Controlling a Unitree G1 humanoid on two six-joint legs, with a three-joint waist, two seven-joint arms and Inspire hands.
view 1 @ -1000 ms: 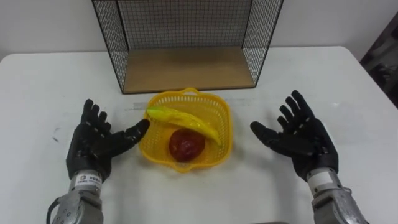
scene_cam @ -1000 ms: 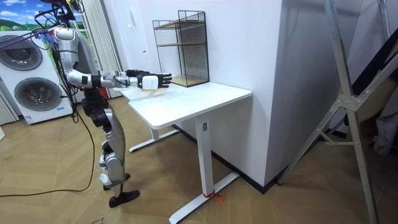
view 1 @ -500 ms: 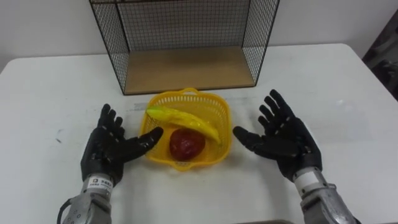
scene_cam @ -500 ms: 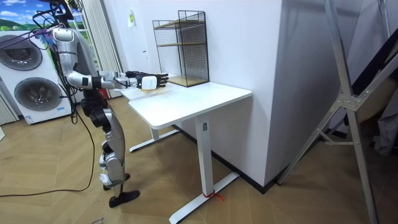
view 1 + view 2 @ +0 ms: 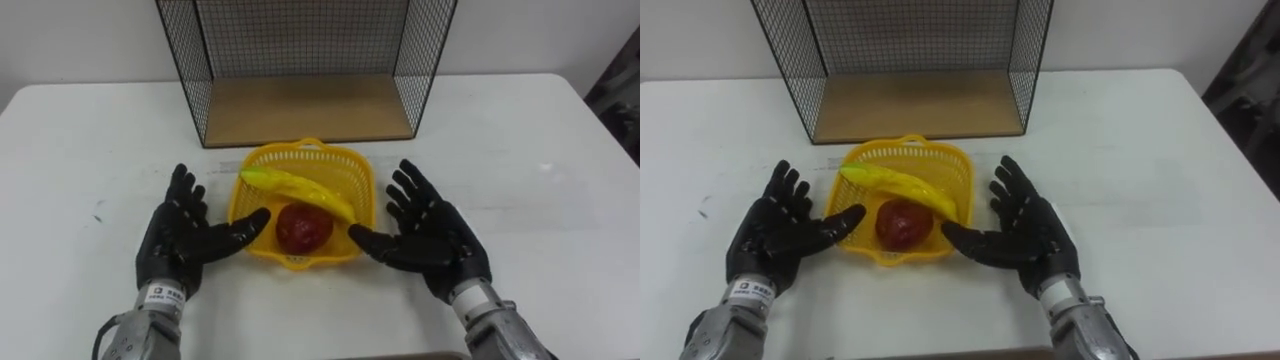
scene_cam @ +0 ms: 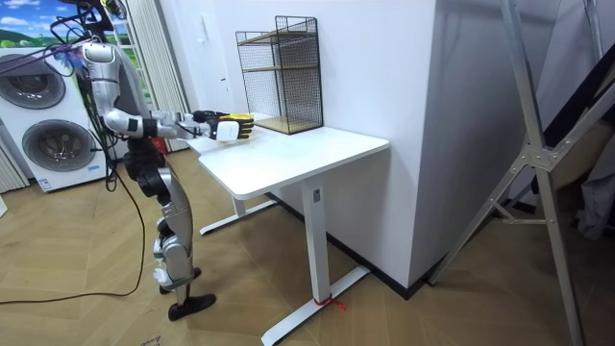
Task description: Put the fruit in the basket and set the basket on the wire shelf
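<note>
As left hand [image 5: 180, 245] and right hand [image 5: 435, 240] close in, basket [image 5: 352, 180] between them

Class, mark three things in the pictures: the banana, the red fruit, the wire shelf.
banana [image 5: 297, 190], left eye view, middle of its length.
red fruit [image 5: 304, 227], left eye view, its rounded top.
wire shelf [image 5: 305, 107], left eye view, its wooden base.

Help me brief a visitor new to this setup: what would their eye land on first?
The bright yellow plastic mesh basket on the white table stands out first, holding a yellow banana and a dark red round fruit. The black left hand and right hand flank it, open, palms inward. Behind it stands a black wire shelf with a wooden floor.
</note>
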